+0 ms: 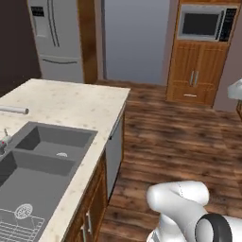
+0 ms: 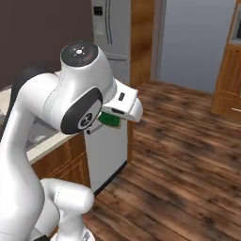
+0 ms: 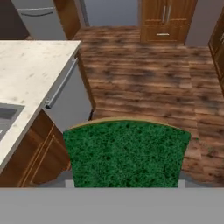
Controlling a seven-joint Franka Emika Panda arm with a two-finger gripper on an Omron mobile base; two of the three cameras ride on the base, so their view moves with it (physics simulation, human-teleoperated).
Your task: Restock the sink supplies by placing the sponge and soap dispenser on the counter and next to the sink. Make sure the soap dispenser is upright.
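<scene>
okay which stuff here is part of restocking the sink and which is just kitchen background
Part of the job:
sponge, held in the tool
counter
sink

Just background:
microwave
fridge
faucet
dishwasher
wire rack

Below the hand [image 3: 125, 181] and ahead of it you see a floor [image 3: 144, 74] of dark brown wooden planks. Far ahead of the hand stands a tall wooden cabinet [image 1: 196, 75] with metal handles, and a microwave [image 1: 204, 23] is built in its upper part. Ahead and to the left of the hand is a grey fridge [image 1: 56, 38]. Between them is a plain pale grey wall [image 1: 134, 38]. Near the hand, to its left, is a grey appliance front [image 3: 72, 105] with a bar handle.
</scene>
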